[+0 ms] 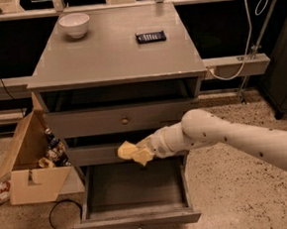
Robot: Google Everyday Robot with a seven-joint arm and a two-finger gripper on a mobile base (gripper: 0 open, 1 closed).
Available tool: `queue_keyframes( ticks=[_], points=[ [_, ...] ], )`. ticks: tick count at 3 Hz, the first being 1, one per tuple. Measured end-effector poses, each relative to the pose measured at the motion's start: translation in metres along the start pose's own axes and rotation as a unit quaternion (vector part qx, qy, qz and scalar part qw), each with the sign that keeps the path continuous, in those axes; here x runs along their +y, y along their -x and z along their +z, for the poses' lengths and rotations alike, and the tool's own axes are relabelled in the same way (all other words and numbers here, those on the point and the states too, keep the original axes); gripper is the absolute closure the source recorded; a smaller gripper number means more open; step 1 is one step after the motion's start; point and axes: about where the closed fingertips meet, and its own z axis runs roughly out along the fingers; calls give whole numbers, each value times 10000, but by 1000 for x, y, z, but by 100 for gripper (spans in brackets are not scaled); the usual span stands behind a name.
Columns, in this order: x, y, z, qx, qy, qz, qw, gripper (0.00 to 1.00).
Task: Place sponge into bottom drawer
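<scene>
Sponge [128,150] between gripper [144,154] jaws, above bottom drawer [134,189]

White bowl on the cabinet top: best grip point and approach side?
Probably best to pinch the rim of the white bowl from above: it stands upright, mouth open, rim exposed all round. The claw is low, holding the sponge above the open bottom drawer.

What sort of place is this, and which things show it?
Probably a lab or workshop: speckled floor, cluttered cardboard box, plain grey cabinet. The gripper holds the sponge above the open bottom drawer.
</scene>
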Motion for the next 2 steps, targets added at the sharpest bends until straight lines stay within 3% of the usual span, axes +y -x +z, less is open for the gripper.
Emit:
queue_keyframes(
  ticks=[2],
  points=[
    [-4, -17, 13, 168, 87, 169, 9997, 100]
  ],
)
